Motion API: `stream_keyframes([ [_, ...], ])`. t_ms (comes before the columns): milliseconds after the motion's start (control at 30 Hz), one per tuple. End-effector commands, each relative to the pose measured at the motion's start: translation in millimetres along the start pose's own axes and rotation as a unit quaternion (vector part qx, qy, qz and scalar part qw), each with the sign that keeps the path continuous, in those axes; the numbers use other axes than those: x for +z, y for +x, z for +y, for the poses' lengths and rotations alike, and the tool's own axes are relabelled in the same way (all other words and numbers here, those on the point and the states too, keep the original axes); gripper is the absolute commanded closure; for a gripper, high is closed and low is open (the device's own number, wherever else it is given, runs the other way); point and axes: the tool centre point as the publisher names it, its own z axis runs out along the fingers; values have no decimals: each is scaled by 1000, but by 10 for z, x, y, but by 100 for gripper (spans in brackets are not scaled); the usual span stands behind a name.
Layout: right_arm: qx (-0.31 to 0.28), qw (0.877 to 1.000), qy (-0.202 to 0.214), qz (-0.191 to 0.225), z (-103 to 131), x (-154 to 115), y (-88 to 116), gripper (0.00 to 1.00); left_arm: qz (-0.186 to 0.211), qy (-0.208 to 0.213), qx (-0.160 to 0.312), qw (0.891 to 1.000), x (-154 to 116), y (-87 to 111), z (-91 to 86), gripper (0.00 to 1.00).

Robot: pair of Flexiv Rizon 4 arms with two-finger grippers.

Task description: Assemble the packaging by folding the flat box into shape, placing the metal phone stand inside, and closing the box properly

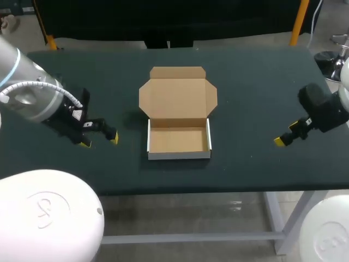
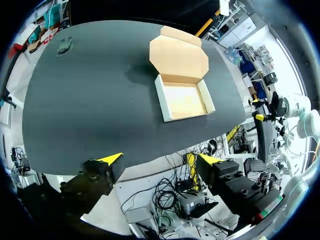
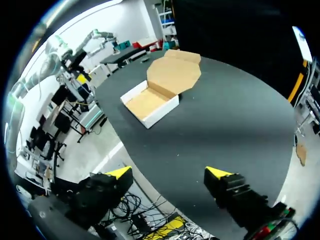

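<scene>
Dark desk (image 1: 245, 98), and the box (image 1: 179, 155) sits in the middle of it, folded into a tray with white outer walls. Its lid (image 1: 178, 98) stands raised behind, flaps spread. The left tool (image 1: 99, 141) hangs well to the box's left, fingers wide apart, gripping nothing. The right tool (image 1: 287, 135) is well apart on the other side, open too. Bare desk lies between each tool and the box.

Open cardboard box (image 2: 184, 100) on dark table (image 2: 90, 100), well ahead of the splayed left hand (image 2: 161, 159)
</scene>
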Motion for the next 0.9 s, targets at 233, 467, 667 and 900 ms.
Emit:
stream_keyframes([
  [233,34,998,55,-16,12,-201,130,0,-46,-1,-25,999,-274,-34,75,0],
  [467,77,993,84,-35,-61,-320,143,0,-71,2,-45,996,-395,-88,101,0],
  [667,134,983,102,-69,-161,-393,160,0,-88,10,-62,994,-433,-159,82,0],
  [900,183,974,90,-99,-303,-433,178,0,-89,14,-72,993,-437,-220,49,0],
])
